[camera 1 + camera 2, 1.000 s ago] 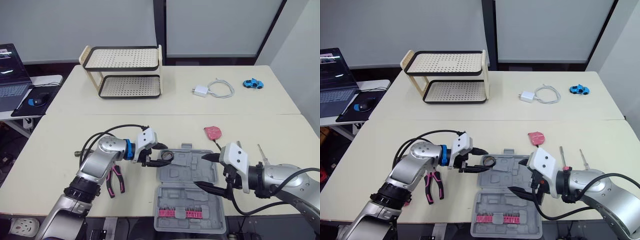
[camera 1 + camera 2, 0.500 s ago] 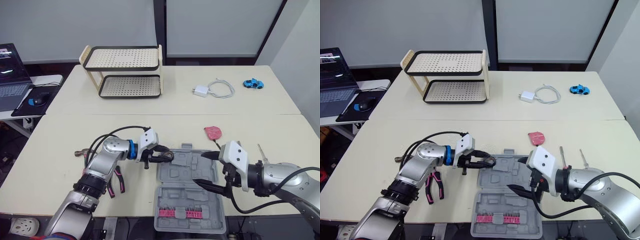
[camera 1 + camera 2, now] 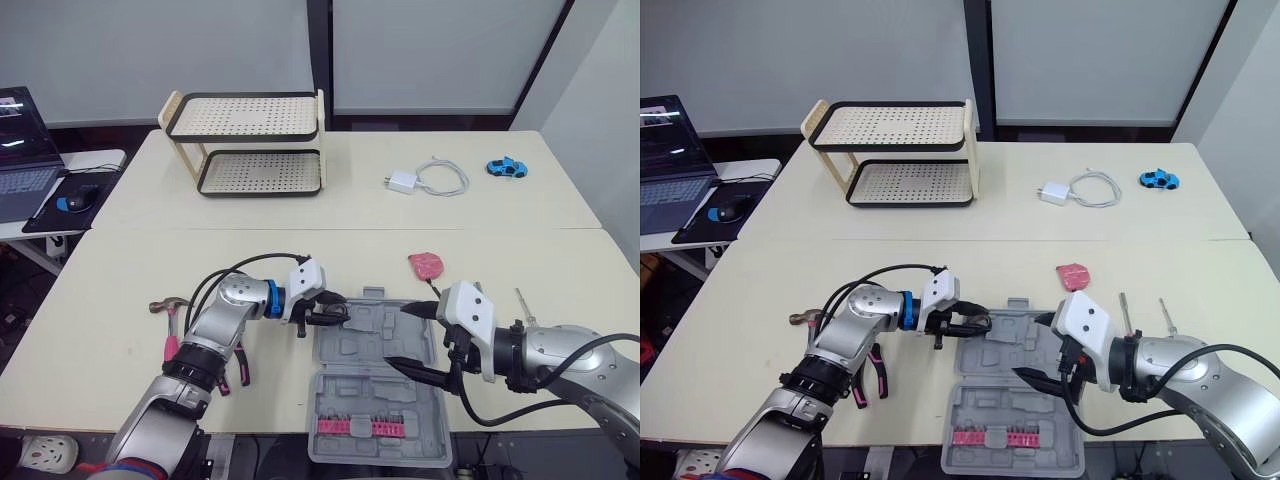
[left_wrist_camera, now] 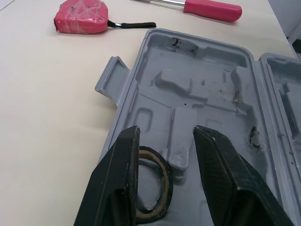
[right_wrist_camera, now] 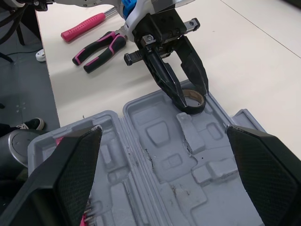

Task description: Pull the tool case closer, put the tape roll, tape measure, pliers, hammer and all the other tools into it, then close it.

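Note:
The grey tool case (image 3: 372, 395) lies open at the table's front edge, with pink bits in its near half. My left gripper (image 3: 335, 312) is over the far half's left corner, open. The tape roll (image 4: 153, 188) lies in the case between its fingers, beside one finger (image 4: 123, 179) and clear of the other. My right gripper (image 3: 398, 337) hovers wide open over the case's right side, holding nothing. The pink tape measure (image 3: 425, 265) lies behind the case. The pliers (image 5: 99, 49) and pink-handled hammer (image 3: 166, 320) lie left of the case, and a screwdriver (image 3: 1123, 310) lies to its right.
A two-tier rack (image 3: 250, 145) stands at the back left. A white charger with cable (image 3: 420, 180) and a blue toy car (image 3: 506, 167) lie at the back right. A laptop (image 3: 20, 150) and mouse (image 3: 78, 200) sit on a side desk at left.
My left gripper moved slightly rightwards and down at the tape roll in the case's corner; its fingers have drawn closer together. The hammer has come out from behind the arm. The right gripper barely moved.

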Robot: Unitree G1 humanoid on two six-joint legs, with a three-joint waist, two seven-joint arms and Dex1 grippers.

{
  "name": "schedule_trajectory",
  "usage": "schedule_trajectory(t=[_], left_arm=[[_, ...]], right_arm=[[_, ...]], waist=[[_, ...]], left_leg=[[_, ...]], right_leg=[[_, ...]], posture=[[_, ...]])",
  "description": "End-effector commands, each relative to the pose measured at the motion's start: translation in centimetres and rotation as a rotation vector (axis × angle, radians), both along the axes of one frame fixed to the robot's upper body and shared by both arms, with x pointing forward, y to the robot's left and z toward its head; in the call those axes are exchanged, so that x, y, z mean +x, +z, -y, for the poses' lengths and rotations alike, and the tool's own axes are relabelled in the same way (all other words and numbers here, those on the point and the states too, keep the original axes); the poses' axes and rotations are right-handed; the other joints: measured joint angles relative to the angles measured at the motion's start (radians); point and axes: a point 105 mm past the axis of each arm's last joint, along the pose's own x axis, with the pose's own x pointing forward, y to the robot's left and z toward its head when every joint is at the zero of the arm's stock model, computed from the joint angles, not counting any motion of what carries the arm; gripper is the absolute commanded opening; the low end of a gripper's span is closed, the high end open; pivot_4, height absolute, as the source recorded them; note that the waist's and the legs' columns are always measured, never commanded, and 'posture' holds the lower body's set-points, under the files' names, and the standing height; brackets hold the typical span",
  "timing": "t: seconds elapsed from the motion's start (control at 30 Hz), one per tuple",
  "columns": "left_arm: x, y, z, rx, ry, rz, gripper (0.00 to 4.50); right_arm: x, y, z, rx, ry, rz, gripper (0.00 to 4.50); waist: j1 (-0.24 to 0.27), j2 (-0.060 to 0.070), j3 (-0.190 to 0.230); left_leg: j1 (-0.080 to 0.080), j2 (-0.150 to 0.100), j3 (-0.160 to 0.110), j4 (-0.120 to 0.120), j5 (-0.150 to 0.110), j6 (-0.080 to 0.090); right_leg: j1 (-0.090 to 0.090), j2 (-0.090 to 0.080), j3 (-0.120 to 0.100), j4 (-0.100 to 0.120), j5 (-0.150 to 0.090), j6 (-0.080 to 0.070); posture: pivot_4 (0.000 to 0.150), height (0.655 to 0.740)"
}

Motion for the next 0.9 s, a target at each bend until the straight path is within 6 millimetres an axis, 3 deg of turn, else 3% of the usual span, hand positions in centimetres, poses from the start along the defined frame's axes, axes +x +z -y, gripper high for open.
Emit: schedule_trajectory(t=[0.03, 0.07, 0.47, 0.73, 0.9], left_arm=[[0.5, 0.9, 0.3, -0.025, 0.001, 0.041, 1.26], [0.5, 0.9, 0.3, -0.025, 0.0, 0.04, 0.95], [1.0, -0.3, 0.5, -0.012, 0.024, 0.027, 0.95], [0.6, -3.7, -0.7, 0.077, 0.055, -0.025, 0.95], [0.5, -3.9, -0.6, 0.073, 0.053, -0.024, 0.95]], right_arm=[[-0.2, 1.0, -0.4, 0.013, 0.017, 0.054, 4.5], [-0.2, 1.0, -0.5, 0.014, 0.017, 0.055, 4.5], [-0.2, 1.0, -0.5, 0.013, 0.018, 0.055, 4.5], [-0.3, 1.0, -0.4, 0.01, 0.016, 0.055, 4.5], [-0.4, 1.0, -0.4, 0.011, 0.016, 0.056, 4.5]], waist=[[0.0, 0.0, 0.0], [0.0, 0.0, 0.0], [0.0, 0.0, 0.0], [0.001, 0.0, 0.0], [0.001, -0.001, -0.001]], left_leg=[[0.0, 0.0, 0.0, 0.0, 0.0, 0.0], [0.0, 0.0, 0.0, 0.0, 0.0, 0.0], [0.0, 0.0, 0.0, 0.0, 0.0, 0.0], [0.0, 0.0, 0.0, 0.0, 0.0, 0.0], [0.001, 0.0, 0.0, 0.0, 0.0, 0.0]], right_leg=[[0.0, 0.0, 0.0, 0.0, 0.0, 0.0], [0.0, 0.0, 0.0, 0.0, 0.0, 0.0], [0.0, 0.0, 0.0, 0.0, 0.0, 0.0], [0.0, 0.0, 0.0, 0.0, 0.0, 0.0], [0.001, 0.0, 0.0, 0.0, 0.0, 0.0]], posture=[[0.15, 0.74], [0.15, 0.74], [0.15, 0.74], [0.15, 0.74], [0.15, 0.74]])
